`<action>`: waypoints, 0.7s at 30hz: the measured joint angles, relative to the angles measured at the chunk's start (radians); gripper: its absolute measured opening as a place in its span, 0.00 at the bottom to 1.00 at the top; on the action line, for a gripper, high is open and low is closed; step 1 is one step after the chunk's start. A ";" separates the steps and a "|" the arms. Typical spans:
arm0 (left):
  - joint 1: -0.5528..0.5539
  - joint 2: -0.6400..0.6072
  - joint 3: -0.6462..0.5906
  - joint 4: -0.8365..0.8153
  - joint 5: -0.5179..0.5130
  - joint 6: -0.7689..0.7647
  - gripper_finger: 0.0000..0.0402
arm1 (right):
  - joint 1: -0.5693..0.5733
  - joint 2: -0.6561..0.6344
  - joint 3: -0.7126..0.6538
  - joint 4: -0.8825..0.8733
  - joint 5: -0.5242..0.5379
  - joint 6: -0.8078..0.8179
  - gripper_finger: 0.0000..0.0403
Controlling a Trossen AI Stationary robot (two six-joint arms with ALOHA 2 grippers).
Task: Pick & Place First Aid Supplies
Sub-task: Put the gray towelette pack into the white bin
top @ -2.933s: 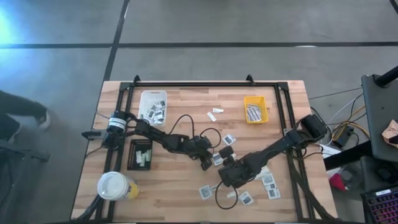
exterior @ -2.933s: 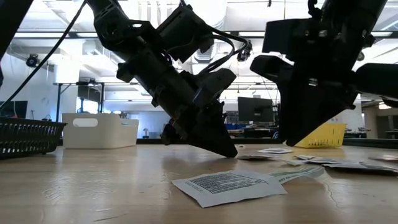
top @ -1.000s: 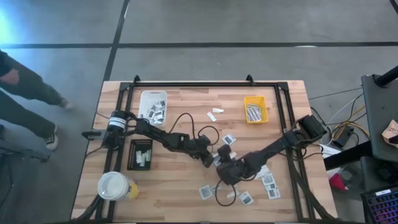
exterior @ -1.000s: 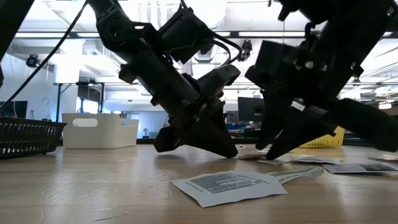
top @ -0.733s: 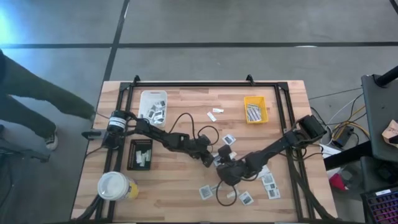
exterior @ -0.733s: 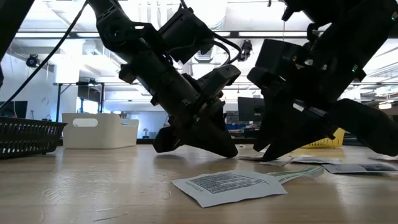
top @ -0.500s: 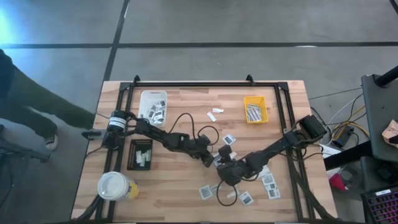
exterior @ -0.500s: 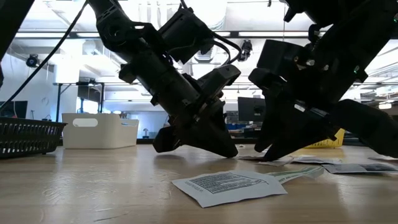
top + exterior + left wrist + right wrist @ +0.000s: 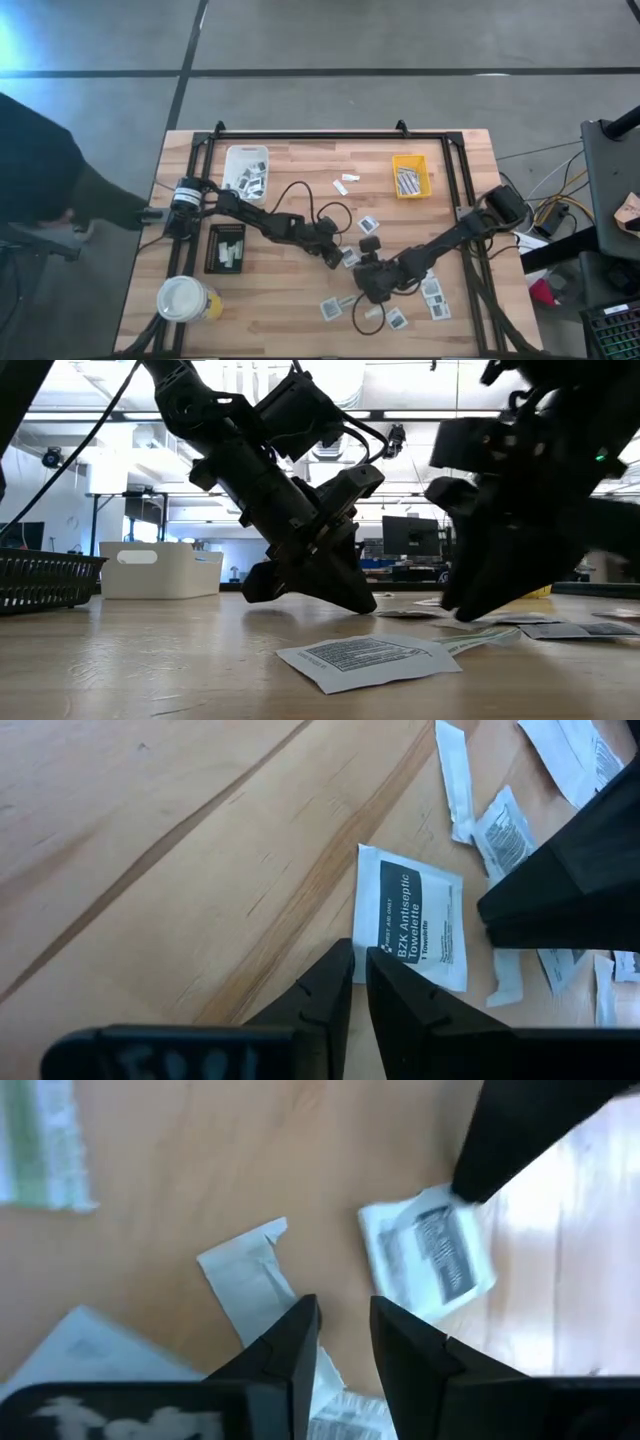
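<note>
- Left gripper point(image 9: 358, 960) is low over the pale wooden table point(image 9: 300, 190) near its middle; its dark fingers stand nearly together with a thin slit between, nothing pinched.
- The flat white antiseptic towelette packet with a dark grey printed patch point(image 9: 415, 918) lies on the wood just past those fingertips, toward 1 o'clock in the left wrist view, its long axis running away from the claw.
- Right gripper point(image 9: 343, 1320) hovers close by at about 4 o'clock from the left one in the high view, fingers mostly closed, a white packet showing between them.
- The left claw looks nearer; other white packets point(image 9: 433, 291) lie scattered toward 4 o'clock.
</note>
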 joint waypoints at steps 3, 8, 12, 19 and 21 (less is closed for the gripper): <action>0.000 0.000 0.000 0.001 0.000 0.000 0.15 | 0.011 -0.008 0.018 -0.077 -0.014 0.054 0.25; 0.000 0.000 0.000 0.002 0.000 0.001 0.15 | 0.018 -0.010 0.054 -0.152 -0.017 0.021 0.24; 0.000 0.000 -0.002 0.009 -0.001 0.037 0.15 | 0.015 -0.009 0.064 -0.151 -0.001 -0.044 0.25; 0.005 0.000 -0.003 0.013 -0.002 0.050 0.15 | 0.012 -0.009 0.072 -0.129 0.045 -0.128 0.28; 0.011 0.000 -0.003 0.015 0.002 0.044 0.15 | 0.011 -0.009 0.072 -0.114 0.072 -0.190 0.29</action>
